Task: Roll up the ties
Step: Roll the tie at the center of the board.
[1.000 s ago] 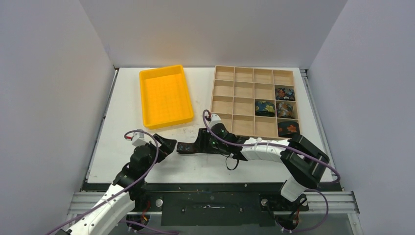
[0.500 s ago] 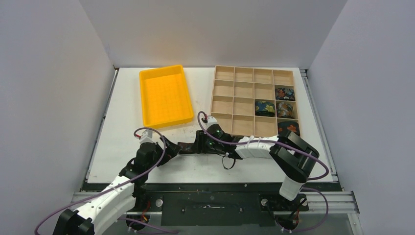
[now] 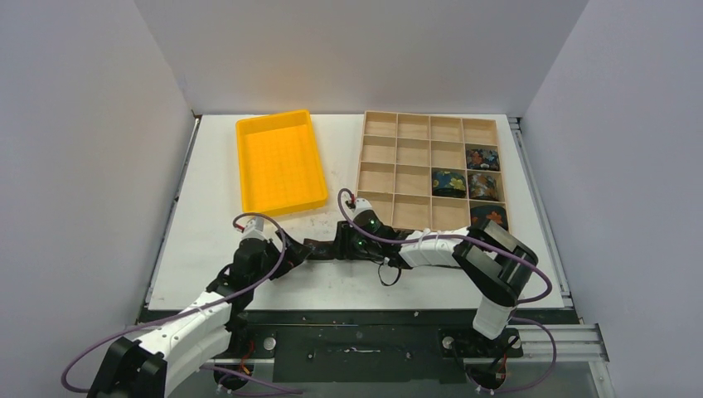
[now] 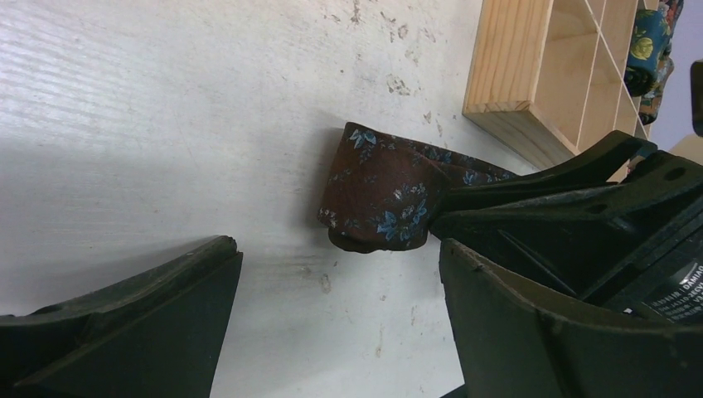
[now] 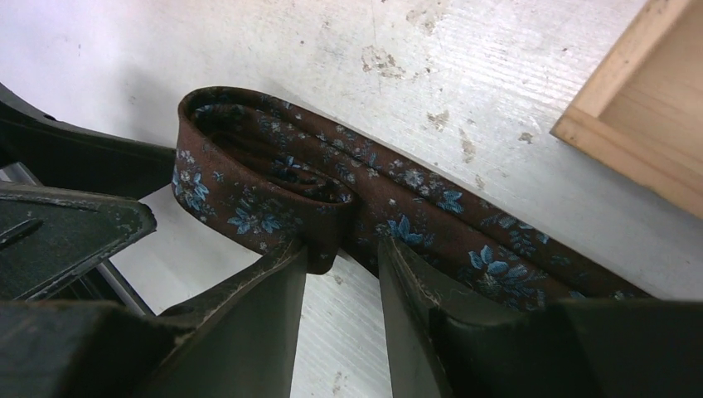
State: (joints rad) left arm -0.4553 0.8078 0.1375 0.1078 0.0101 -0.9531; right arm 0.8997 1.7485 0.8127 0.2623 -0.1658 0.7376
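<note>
Running left-right, the brown tie (image 5: pixel 414 207) coils at its left end.

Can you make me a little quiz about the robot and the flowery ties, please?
1. Pick one: how many rolled ties sit in the wooden tray? A two, B four, C six.
2. True or false: the left gripper is open and not gripping anything.
3. Fill the gap: the brown tie with blue flowers is about to be pinched by the ____ gripper.

Key: 1 B. 2 true. 3 right: the right gripper is closing around the tie's folded end on the table.
</note>
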